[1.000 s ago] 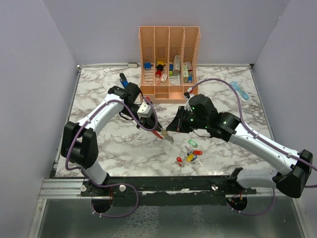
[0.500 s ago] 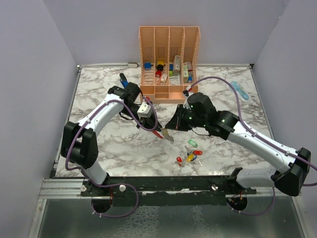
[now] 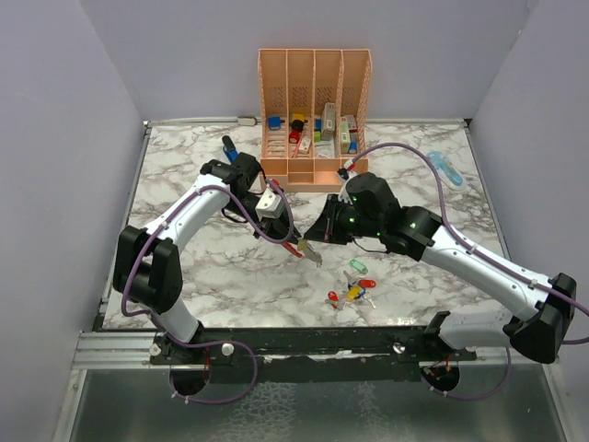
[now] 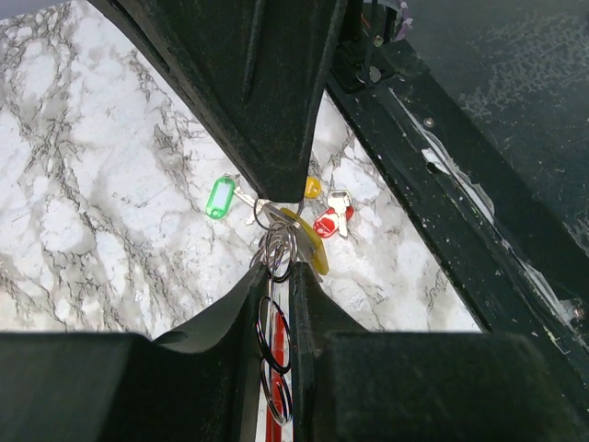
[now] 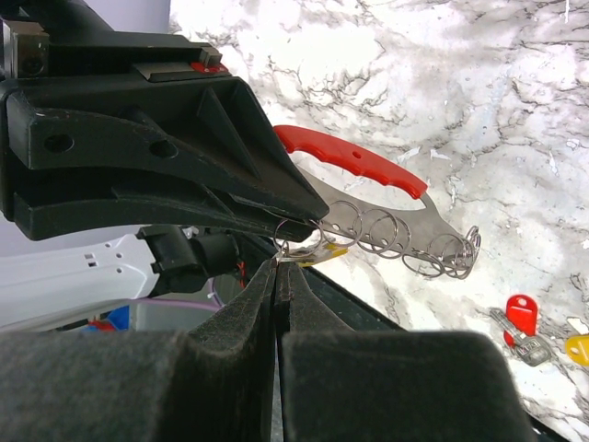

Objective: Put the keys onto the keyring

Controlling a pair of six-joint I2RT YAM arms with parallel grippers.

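My left gripper [image 3: 287, 241] is shut on the keyring [image 3: 305, 250] and holds it above the table's middle. In the left wrist view [image 4: 279, 276] its wire rings and red side [image 4: 272, 419] sit between my fingers. The right wrist view shows its red grip [image 5: 354, 161] and its silver plate with several rings [image 5: 405, 235]. My right gripper [image 3: 317, 237] is shut on a yellow-headed key [image 5: 317, 251] at one ring, right beside the left gripper's fingers [image 5: 212, 175]. More keys [image 3: 352, 290] lie loose on the marble: green [image 4: 220, 196], red [image 4: 333, 221].
A peach organiser [image 3: 315, 69] with coloured blocky items stands at the back centre. A dark blue stick tool [image 3: 229, 147] lies at the back left and a pale blue flat tool [image 3: 448, 168] at the back right. The black front rail [image 3: 313, 336] runs close below the loose keys.
My right gripper has barely moved, keeping the yellow key up against the keyring. The left arm and the keyring have stayed in place.
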